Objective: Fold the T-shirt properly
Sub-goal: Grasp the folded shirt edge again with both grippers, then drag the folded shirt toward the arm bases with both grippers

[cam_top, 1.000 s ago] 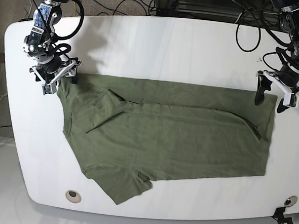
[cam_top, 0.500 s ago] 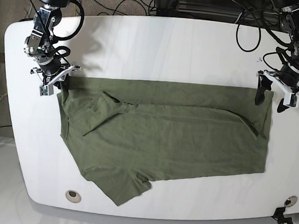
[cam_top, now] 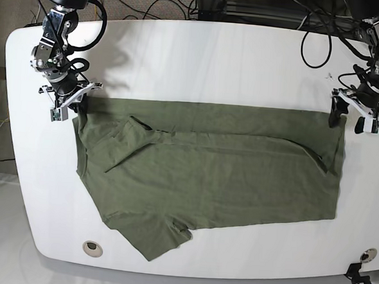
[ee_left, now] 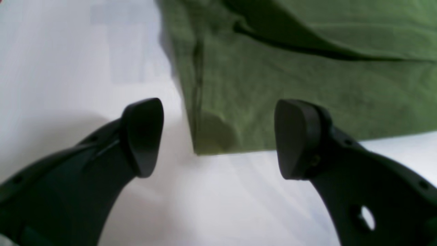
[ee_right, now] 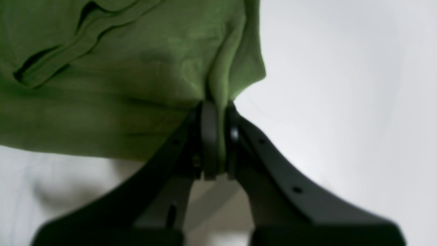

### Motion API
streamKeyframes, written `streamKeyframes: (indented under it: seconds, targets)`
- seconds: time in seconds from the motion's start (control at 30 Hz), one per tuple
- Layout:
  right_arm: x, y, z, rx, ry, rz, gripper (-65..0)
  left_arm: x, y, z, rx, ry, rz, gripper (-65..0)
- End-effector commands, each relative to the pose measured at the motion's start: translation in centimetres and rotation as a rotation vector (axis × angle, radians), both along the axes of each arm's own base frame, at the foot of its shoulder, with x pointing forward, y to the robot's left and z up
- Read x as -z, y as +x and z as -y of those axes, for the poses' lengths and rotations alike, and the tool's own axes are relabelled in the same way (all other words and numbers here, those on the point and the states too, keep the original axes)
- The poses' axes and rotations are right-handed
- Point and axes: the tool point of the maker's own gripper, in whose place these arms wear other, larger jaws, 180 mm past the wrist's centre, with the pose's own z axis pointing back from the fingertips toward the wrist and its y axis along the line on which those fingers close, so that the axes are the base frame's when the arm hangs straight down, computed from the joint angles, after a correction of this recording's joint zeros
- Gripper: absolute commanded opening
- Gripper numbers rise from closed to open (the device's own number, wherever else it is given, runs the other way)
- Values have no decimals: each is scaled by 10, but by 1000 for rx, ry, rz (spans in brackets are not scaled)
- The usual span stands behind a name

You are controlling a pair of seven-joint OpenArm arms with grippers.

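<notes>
the arms (cam_top: 51, 51) were black and pale grey, dotted with small light screws, with white, spread-out brackets (cam_top: 357, 101) near their ends. black cables (cam_top: 100, 30) looped beside them. the fingers (ee_left: 302, 140) were matte black, broad and rounded at the tips.

Left fingers (ee_left: 145, 136) spread wide, nothing gripped. Green T-shirt (ee_left: 252, 102) corner between them, not touching left-hand one in view. Loose fold runs across cloth near top. Side edge doubled, slightly rumpled. White worktop (ee_left: 191, 205) around corner. Red bit at top-left edge, unclear.
</notes>
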Motion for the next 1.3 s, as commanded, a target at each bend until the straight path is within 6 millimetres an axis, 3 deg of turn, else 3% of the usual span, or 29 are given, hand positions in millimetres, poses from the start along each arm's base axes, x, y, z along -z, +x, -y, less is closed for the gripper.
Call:
streamKeyframes:
  seconds: [0.0,0.13,0.43,0.67,0.87,0.9,1.1,1.27]
  targets:
    - [4,-6,5,-9,-23,-39,-650,-13,12,-5,-1,-7,52,-170]
    - [4,-6,5,-9,-23,-40,-650,-2,14,-16,-3,49,2,-170]
    - [4,-7,4,-10,-23,-41,-650,14,11,-9,-7,23,-33,-170]
    - [4,-6,4,-10,-23,-39,-650,41,15,-5,-25,-45,-92,-170]
    - [4,-6,4,-10,-23,-39,-650,41,15,-4,-25,-47,-93,-184]
    - [4,-6,4,-10,-23,-39,-650,41,15,-4,-25,-47,-93,-226]
    - [4,-6,4,-10,-23,-39,-650,42,14,-4,-25,-47,-96,-628]
    - [1,-6,4,-13,-27,-34,-650,43,12,-5,-26,-45,-100,-650]
